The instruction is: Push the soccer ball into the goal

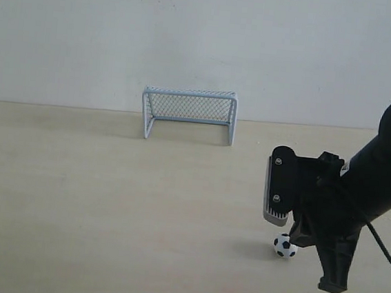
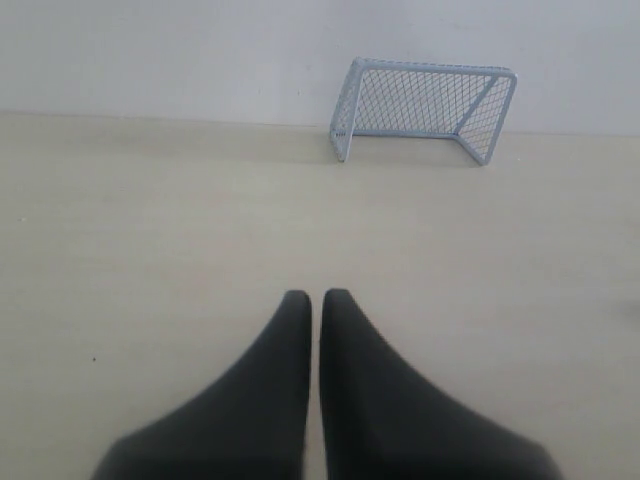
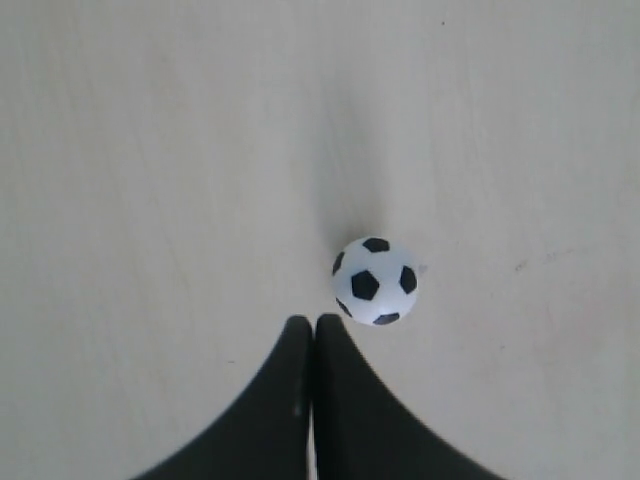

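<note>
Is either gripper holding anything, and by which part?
Nothing is held. The left gripper and right gripper are shut and empty; the soccer ball lies free beside the right one.

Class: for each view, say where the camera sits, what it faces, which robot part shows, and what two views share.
Exterior view: off the arms, facing the goal; the right arm shows by the soccer ball.
Left wrist view: wrist-mounted, facing the goal; the shut left gripper shows.
Right wrist view: wrist-mounted, looking down at the soccer ball; the shut right gripper shows.
Shared: exterior and left wrist both show the goal.
</note>
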Action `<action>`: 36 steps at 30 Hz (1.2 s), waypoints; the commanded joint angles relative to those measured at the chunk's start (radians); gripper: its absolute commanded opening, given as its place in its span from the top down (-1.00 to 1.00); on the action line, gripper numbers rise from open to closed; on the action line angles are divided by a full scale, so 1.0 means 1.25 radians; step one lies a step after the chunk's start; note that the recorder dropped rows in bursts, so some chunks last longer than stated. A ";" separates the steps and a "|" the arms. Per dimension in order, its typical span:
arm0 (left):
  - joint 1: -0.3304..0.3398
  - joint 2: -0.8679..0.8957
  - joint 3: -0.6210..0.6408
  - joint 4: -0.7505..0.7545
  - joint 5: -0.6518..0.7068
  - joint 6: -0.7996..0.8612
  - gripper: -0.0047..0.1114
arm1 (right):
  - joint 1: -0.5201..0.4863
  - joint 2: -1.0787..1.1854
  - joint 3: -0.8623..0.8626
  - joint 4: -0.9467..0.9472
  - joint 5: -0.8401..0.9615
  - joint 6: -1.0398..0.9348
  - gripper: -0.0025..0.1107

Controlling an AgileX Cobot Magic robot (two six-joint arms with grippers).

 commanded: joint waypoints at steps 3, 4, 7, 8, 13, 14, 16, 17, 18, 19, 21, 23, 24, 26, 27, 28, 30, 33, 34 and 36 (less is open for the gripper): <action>0.002 -0.002 0.002 -0.008 -0.001 -0.006 0.84 | 0.002 -0.002 -0.003 0.058 0.001 0.033 0.96; 0.002 -0.002 0.002 -0.008 -0.001 -0.006 0.84 | 0.002 -0.002 -0.003 0.064 0.001 0.045 0.96; 0.002 -0.002 0.002 -0.008 -0.001 -0.006 0.84 | 0.002 -0.002 -0.003 0.072 0.000 0.055 0.96; 0.002 -0.002 0.002 -0.008 -0.001 -0.006 0.84 | 0.002 -0.002 -0.003 0.072 0.001 0.065 0.96; 0.002 -0.002 0.002 -0.008 -0.001 -0.006 0.84 | 0.002 -0.002 -0.003 0.066 -0.016 0.122 0.96; 0.002 -0.002 0.002 -0.008 -0.001 -0.006 0.84 | 0.002 -0.002 -0.003 0.049 -0.016 0.122 0.96; 0.002 -0.002 0.002 -0.008 -0.001 -0.006 0.84 | 0.002 -0.002 -0.003 -0.015 -0.018 0.147 0.96; 0.002 -0.002 0.002 -0.008 -0.001 -0.006 0.84 | 0.000 -0.002 -0.003 -0.095 -0.025 0.199 0.96; 0.002 -0.002 0.002 -0.008 -0.001 -0.006 0.84 | -0.011 -0.002 -0.003 -0.245 -0.053 0.326 0.96; 0.002 -0.002 0.002 -0.008 -0.001 -0.006 0.84 | -0.034 -0.002 -0.003 -0.387 -0.078 0.448 0.96; 0.002 -0.002 0.002 -0.008 -0.001 -0.006 0.84 | -0.113 -0.002 -0.003 -0.635 -0.133 0.637 0.96; 0.002 -0.002 0.002 -0.008 -0.001 -0.006 0.84 | -0.203 0.003 -0.014 -0.728 -0.175 0.687 0.96; 0.002 -0.002 0.002 -0.008 -0.001 -0.006 0.84 | -0.243 0.010 -0.027 -0.730 -0.186 0.681 0.96; 0.002 -0.002 0.002 -0.008 -0.001 -0.006 0.84 | -0.310 0.028 -0.067 -0.727 -0.192 0.643 0.96; 0.002 -0.002 0.002 -0.008 -0.001 -0.006 0.84 | -0.343 0.042 -0.091 -0.726 -0.192 0.607 0.96; 0.002 -0.002 0.002 -0.008 -0.001 -0.006 0.84 | -0.371 0.059 -0.117 -0.723 -0.185 0.562 0.96; 0.002 -0.002 0.002 -0.008 -0.001 -0.006 0.84 | -0.410 0.103 -0.173 -0.695 -0.137 0.446 0.96; 0.002 -0.002 0.002 -0.008 -0.001 -0.006 0.84 | -0.422 0.175 -0.265 -0.595 0.034 0.202 0.96; 0.002 -0.002 0.002 -0.008 -0.001 -0.006 0.84 | -0.422 0.199 -0.294 -0.537 0.112 0.098 0.96; 0.002 -0.002 0.002 -0.008 -0.001 -0.006 0.84 | -0.422 0.234 -0.342 -0.409 0.257 -0.081 0.96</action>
